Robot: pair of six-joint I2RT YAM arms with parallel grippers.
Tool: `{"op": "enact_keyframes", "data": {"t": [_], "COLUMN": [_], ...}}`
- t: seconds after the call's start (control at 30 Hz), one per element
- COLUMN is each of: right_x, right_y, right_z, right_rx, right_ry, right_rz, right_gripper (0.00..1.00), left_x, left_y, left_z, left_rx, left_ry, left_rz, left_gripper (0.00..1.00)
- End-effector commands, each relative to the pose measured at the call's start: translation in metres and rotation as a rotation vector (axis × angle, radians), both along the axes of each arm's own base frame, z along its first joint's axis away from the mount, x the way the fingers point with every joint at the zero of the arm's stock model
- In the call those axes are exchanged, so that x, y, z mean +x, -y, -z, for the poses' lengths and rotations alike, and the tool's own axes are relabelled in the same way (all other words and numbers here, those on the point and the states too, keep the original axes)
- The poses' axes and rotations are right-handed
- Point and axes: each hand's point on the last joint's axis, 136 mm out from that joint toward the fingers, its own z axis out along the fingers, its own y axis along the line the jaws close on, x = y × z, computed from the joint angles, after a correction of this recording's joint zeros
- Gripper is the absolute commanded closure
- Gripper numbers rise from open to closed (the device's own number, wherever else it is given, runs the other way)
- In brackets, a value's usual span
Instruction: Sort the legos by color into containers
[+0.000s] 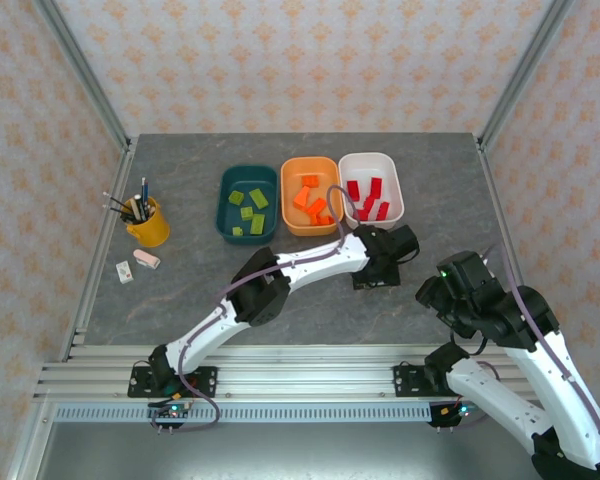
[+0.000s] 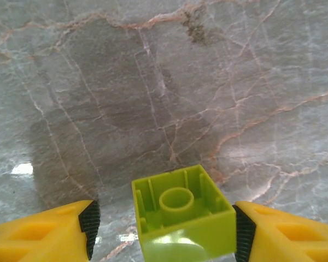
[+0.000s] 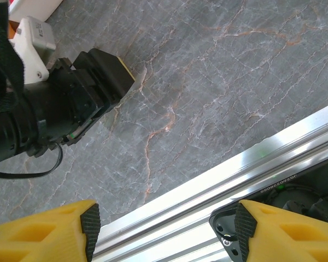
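1. Three tubs stand in a row at 12 o'clock on the counter (image 1: 180, 180). They are a teal tub (image 1: 225, 205), an orange tub (image 1: 290, 200) and a white tub (image 1: 392, 190), set just beside one another.
2. The teal tub holds five green bricks (image 1: 247, 212), lying apart from each other.
3. The orange tub holds a heap of orange bricks (image 1: 310, 198), about four or five. They overlap too much for a sure count.
4. The white tub holds about five red bricks (image 1: 374, 186), mostly oblong.
5. One lime brick (image 2: 180, 210) is outside the tubs. It is square and turned hollow side toward the camera, so its ribbed inner walls and single round centre tube show, and its near face is glossy.
6. The left tool (image 2: 165, 228) is stretched out over bare counter at 6 o'clock from the white tub. Its jaws are partly apart around the lime brick.
7. The brick sits toward 3 o'clock in the gap and touches the black pad (image 2: 241, 232) there. A clear strip of counter separates it from the 9 o'clock pad (image 2: 90, 224), so it is not clamped. I cannot tell whether it rests on the stone.
8. The right tool (image 3: 165, 229) hangs at 3 o'clock from the left one, near the counter's front rail (image 3: 208, 185). Its jaws are apart, with nothing between them.
9. One yellow cup (image 1: 150, 228) of pens stands at 9 o'clock from the tubs.
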Motion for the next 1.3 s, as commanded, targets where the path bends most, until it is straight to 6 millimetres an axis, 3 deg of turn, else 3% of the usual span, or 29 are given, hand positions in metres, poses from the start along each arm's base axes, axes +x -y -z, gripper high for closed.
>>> {"op": "enact_keyframes", "data": {"t": [0.0,0.37,0.5,0.63,0.77,0.93,1.13,1.27], "right_x": [-0.004,0.004,0.011,0.029,0.056,0.092,0.127,0.152], "right_y": [0.001,-0.003,-0.01,-0.031,-0.058,-0.101,-0.177,-0.229], "right_z": [0.004,-0.004,-0.011,-0.028,-0.05,-0.064,-0.065,-0.055], "right_rx": [-0.008,-0.007,0.008,0.084,0.164,0.188,0.168,0.234], "right_ry": [-0.016,0.016,0.052,0.156,0.285,0.352,0.385,0.395], "right_rz": [-0.004,-0.038,-0.078,-0.152,-0.228,-0.344,-0.502,-0.557], "right_gripper": [0.33,0.33,0.33,0.33,0.33,0.33,0.33,0.33], "left_x": [0.009,0.016,0.021,0.031,0.046,0.07,0.099,0.118], "left_y": [0.001,0.001,-0.007,-0.031,-0.084,-0.176,-0.284,-0.333], "left_z": [-0.005,0.001,-0.025,-0.063,-0.096,-0.132,-0.149,-0.143], "left_rx": [0.003,0.012,0.015,-0.002,-0.001,0.054,0.107,0.149], "left_ry": [0.035,0.044,0.09,0.124,0.143,0.174,0.198,0.203], "left_rz": [-0.03,-0.015,-0.006,-0.025,-0.08,-0.148,-0.28,-0.354], "left_gripper": [0.39,0.65,0.68,0.69,0.69,0.69,0.69,0.69]}}
